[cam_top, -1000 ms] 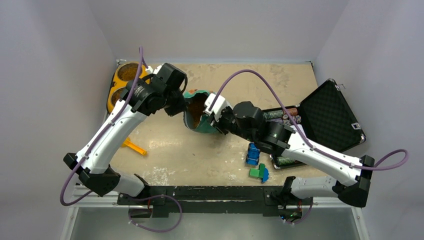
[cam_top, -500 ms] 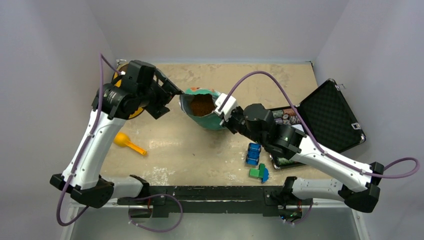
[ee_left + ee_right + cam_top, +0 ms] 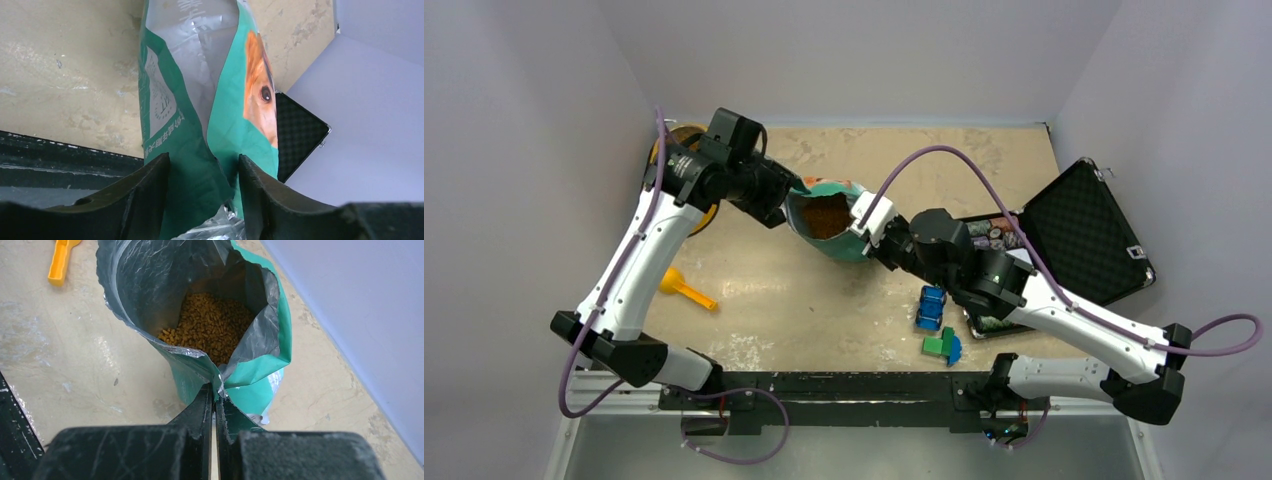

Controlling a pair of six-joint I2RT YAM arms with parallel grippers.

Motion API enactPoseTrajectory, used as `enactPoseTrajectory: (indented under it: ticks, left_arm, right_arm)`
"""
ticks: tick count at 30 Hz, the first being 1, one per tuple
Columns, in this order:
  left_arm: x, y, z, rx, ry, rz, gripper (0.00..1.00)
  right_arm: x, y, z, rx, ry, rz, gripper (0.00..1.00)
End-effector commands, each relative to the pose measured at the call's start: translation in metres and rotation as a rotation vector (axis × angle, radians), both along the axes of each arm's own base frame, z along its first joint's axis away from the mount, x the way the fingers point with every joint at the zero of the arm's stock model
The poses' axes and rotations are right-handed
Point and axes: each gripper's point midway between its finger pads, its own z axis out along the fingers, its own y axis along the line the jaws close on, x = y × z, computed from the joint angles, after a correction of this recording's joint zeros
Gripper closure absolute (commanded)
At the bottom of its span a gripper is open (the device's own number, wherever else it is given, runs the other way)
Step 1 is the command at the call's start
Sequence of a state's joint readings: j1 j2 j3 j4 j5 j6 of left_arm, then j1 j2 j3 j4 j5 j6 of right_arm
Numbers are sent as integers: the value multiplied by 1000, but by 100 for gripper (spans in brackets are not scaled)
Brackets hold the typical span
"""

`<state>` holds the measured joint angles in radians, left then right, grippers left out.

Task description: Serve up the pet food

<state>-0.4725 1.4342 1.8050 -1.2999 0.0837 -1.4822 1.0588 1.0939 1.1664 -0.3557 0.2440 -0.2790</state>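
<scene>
My right gripper [image 3: 215,405] has its jaws pinched tight on the rim of the green bag [image 3: 829,225]. The bag stands in the middle of the desk [image 3: 824,310], and its top is wide open. Inside I see the pet food [image 3: 210,325] (little brown bits, piled up). My left gripper [image 3: 202,200] is at the bag's other side. Its jaws are apart, with the bag's edge between them. A yellow scoop [image 3: 682,288] lies on the desk, well apart from the bag.

Even, soft light is falling from above me, casting faint shadows under my arms. Glare is glinting off the bag [image 3: 200,305] foil lining. My near fingers [image 3: 145,200] are looking dark and slightly blurred.
</scene>
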Motion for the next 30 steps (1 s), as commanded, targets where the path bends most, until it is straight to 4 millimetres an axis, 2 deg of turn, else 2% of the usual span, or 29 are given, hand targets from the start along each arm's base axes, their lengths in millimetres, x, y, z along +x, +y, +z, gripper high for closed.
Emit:
enactPoseTrajectory:
  ticks: [1,3,4,7,10,16,19,23,24,25,26,27,28,30]
  left_arm:
    - [12,-3,7,-44,-32,45,53]
    - [26,3,14,-30,-102,59,79]
    - [31,7,18,-27,-126,77,98]
    - [40,26,34,-23,-178,136,100]
    - [38,46,50,17,-195,187,100]
    - [26,61,61,24,-150,229,100]
    - [23,61,60,15,-131,239,100]
    - [17,44,51,-76,-57,213,100]
    - [17,41,51,-95,-48,214,100]
    - [16,38,49,-112,-36,211,100]
    - [14,35,48,-131,-25,210,100]
    - [13,34,49,-146,-18,214,100]
    - [11,34,50,-156,-15,217,100]
    - [10,33,54,-168,-15,221,100]
  right_arm:
    - [1,-7,36,66,-97,-7,100]
    - [1,-13,32,40,-106,-9,100]
    - [-1,-16,27,19,-106,-5,100]
    - [-10,-31,12,-67,-106,25,100]
    - [-22,-50,4,-105,-94,38,100]
    - [-44,-61,5,-107,-74,125,100]
    - [-44,-59,4,-84,-78,130,100]
    - [-41,-43,7,-47,7,109,100]
    - [-39,-37,4,-60,50,100,92]
    - [-38,-31,10,-51,74,95,77]
    - [-38,-25,15,-45,107,95,58]
    - [-40,-19,20,-40,137,108,30]
    - [-41,-14,30,-23,147,116,22]
    - [-49,1,53,37,172,180,19]
